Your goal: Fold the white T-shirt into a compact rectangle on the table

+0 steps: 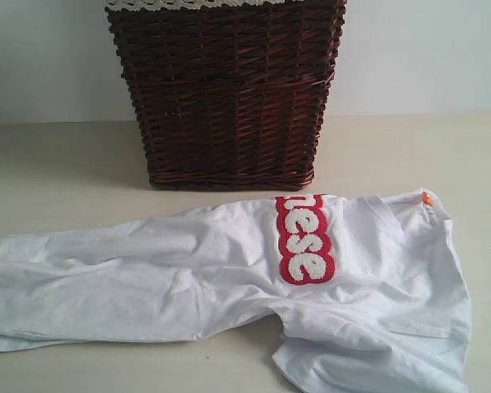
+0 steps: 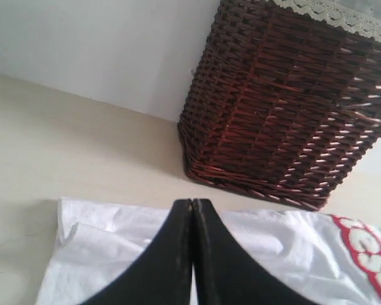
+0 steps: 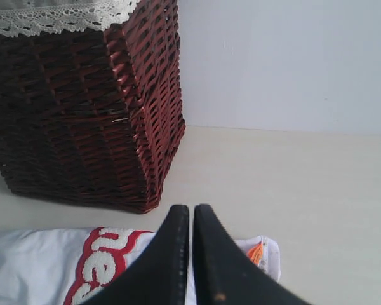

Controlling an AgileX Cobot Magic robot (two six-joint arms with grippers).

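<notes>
The white T-shirt (image 1: 229,270) lies on the table (image 1: 57,164) just in front of the wicker basket (image 1: 229,90) as a long, rumpled band, its lettering (image 1: 304,237) partly hidden under a fold. The left tool (image 2: 192,202) and right tool (image 3: 190,208) are each closed on nothing visible. Judged from this, a lengthwise fold seems made; crosswise folds into a compact rectangle remain.

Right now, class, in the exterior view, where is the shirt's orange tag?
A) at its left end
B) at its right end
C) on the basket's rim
B: the orange tag shows at the right end of the shirt, well off the basket.
</notes>
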